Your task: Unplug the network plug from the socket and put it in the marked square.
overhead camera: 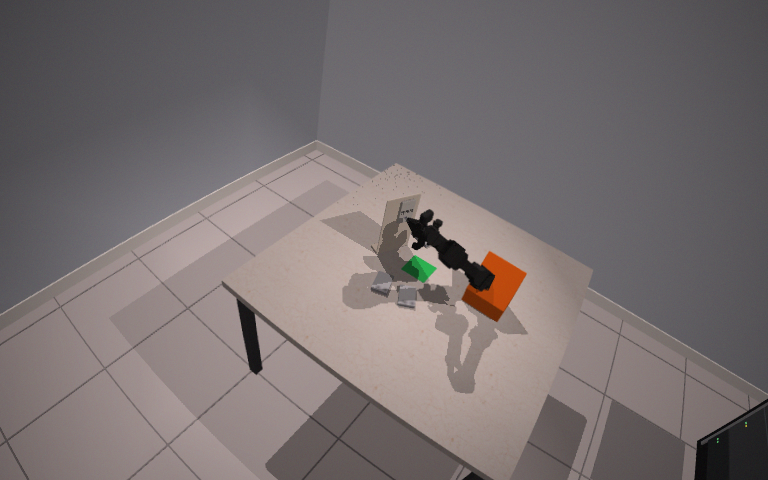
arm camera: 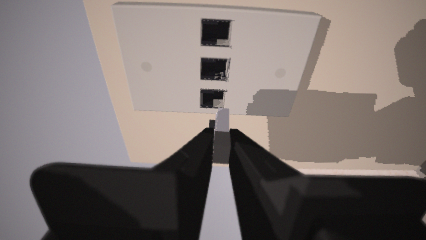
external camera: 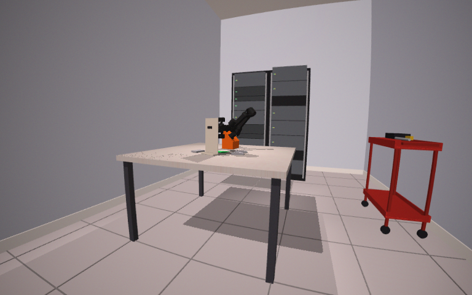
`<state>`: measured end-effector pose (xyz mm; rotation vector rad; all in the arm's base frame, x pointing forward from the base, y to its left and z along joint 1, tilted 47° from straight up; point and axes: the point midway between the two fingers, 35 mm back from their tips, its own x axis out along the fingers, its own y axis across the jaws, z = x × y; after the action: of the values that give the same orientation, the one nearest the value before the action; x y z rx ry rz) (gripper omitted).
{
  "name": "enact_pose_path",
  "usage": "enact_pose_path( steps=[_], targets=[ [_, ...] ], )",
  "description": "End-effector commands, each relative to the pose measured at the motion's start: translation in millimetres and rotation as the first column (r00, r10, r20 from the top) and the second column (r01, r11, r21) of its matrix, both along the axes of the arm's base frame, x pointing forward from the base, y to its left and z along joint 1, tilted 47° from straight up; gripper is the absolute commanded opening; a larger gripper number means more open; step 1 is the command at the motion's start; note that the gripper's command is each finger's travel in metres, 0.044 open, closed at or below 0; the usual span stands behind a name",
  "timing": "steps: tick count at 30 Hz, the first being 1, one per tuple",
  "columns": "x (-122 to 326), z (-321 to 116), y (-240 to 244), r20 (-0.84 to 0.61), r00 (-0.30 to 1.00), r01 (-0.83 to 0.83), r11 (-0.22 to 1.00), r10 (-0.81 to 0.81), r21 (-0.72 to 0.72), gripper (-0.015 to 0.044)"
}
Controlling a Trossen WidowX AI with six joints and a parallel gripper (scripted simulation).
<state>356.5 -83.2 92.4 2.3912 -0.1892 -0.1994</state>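
The cream upright panel (overhead camera: 393,218) (external camera: 211,136) (arm camera: 165,65) stands on the table and has three dark sockets side by side in a row. My gripper (arm camera: 221,136) (overhead camera: 412,224) (external camera: 219,128) is shut on the small pale grey network plug (arm camera: 222,118). In the wrist view, the plug pokes out between the black fingertips, just in front of an end socket (arm camera: 212,98), a short way off the panel face. I cannot see the tab. The green marked square (overhead camera: 419,268) lies on the table below the arm, in front of the panel.
The arm's orange base (overhead camera: 498,285) (external camera: 230,141) sits right of the square. Two small grey blocks (overhead camera: 382,282) (overhead camera: 406,296) lie on the table near the square. Server racks (external camera: 271,109) and a red cart (external camera: 399,175) stand away from the table (overhead camera: 376,368).
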Motion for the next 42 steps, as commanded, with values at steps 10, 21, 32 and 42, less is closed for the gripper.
enact_pose_path(
  steps=[10,21,32,42],
  targets=[
    [-8.1,3.3,2.2,0.004,1.000,0.005,1.000,-0.005,-0.002,0.0000],
    [-13.7,4.9,4.5,0.004,1.000,0.005,1.000,-0.005,-0.002,0.0000],
    [-18.3,6.6,6.7,0.003,1.000,0.005,1.000,-0.005,-0.002,0.0000],
    [-22.2,8.2,8.6,0.003,1.000,0.005,1.000,-0.005,-0.002,0.0000]
  ],
)
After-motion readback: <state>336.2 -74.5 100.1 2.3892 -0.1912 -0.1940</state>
